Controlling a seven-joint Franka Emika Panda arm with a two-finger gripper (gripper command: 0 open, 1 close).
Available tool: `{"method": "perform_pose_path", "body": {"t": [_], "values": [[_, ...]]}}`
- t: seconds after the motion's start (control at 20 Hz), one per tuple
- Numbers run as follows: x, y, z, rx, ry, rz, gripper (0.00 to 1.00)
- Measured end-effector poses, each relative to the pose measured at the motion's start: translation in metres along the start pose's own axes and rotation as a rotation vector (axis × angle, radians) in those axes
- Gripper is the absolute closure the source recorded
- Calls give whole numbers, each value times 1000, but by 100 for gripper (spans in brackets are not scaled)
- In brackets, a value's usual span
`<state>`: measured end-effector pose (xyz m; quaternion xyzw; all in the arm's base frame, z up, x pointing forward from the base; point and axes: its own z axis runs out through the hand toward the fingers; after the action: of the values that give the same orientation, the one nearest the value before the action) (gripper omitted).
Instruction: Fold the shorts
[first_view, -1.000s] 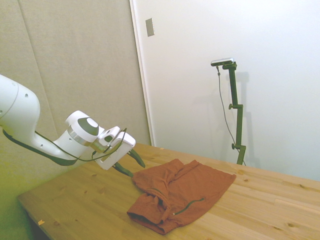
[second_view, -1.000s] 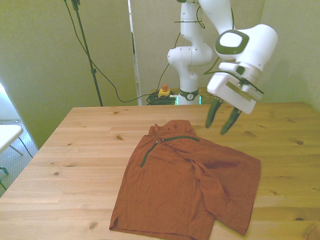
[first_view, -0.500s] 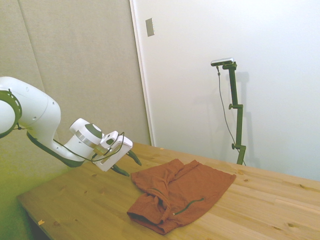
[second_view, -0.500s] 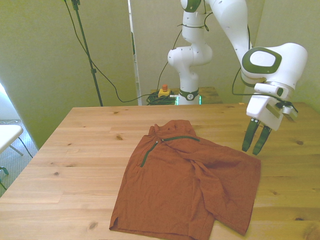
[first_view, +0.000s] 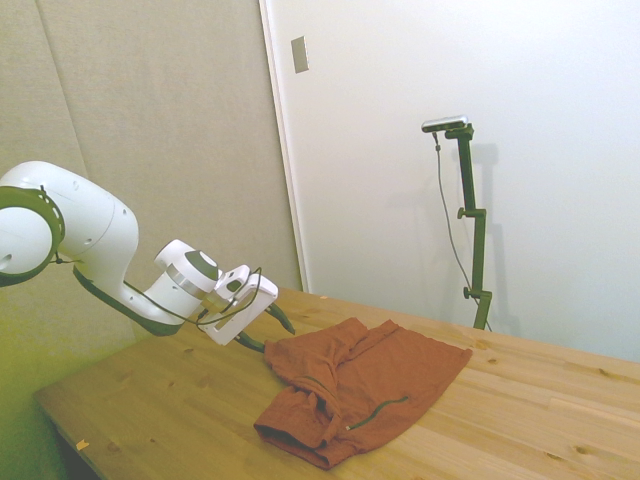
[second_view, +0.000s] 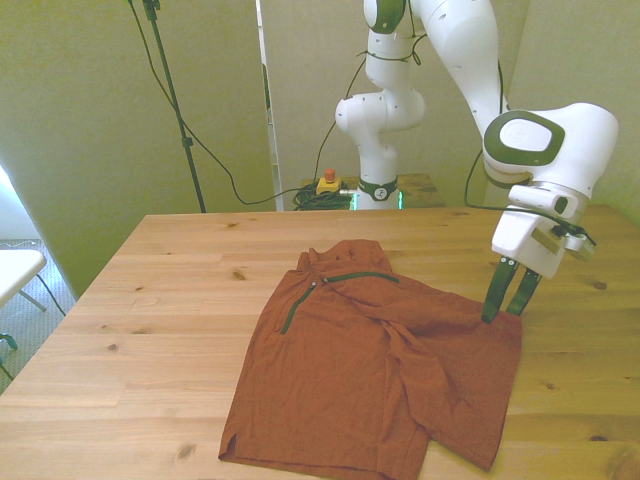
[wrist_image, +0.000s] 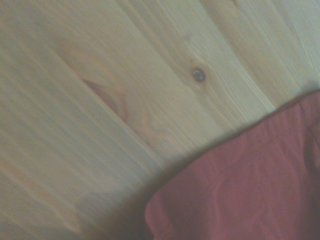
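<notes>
Progress: the fold is judged barely begun; the shorts (second_view: 375, 375) are seen spread over the table (second_view: 150, 300), rumpled, with one loose flap lying across the middle, but no clean fold is shown.
Done so far: the gripper (second_view: 507, 303) is brought to the corner of the shorts on the front view's right, at the edge nearer the robot; that is all that can be credited.
Left to do: the corner is judged to need pinching, lifting and carrying across the cloth, then laying flat; none of this is seen.
Shorts, place: they are laid near the middle of the table, reaching almost to the near edge in the front view; in the side view (first_view: 360, 385) they are seen bunched at the end nearest that camera.
Gripper, state: the two dark fingers are held fully open, tips down at the cloth's edge, and nothing is gripped between them; whether the tips touch the cloth cannot be told.
Wrist view: a curved edge of the shorts (wrist_image: 240, 190) is shown against bare wood (wrist_image: 100, 100), blurred.
Count, shorts: one.
Count, zips: two dark zips are made out in the front view.
Count, arms: one, with one gripper (first_view: 263, 330).
Count, tables: one.
</notes>
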<state>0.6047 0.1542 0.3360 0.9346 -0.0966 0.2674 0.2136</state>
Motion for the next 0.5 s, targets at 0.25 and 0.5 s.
{"method": "perform_pose_path", "body": {"t": [0.25, 0.5], "values": [[3, 8, 6, -2, -1, 19, 100], [7, 13, 12, 30, 6, 49, 100]]}}
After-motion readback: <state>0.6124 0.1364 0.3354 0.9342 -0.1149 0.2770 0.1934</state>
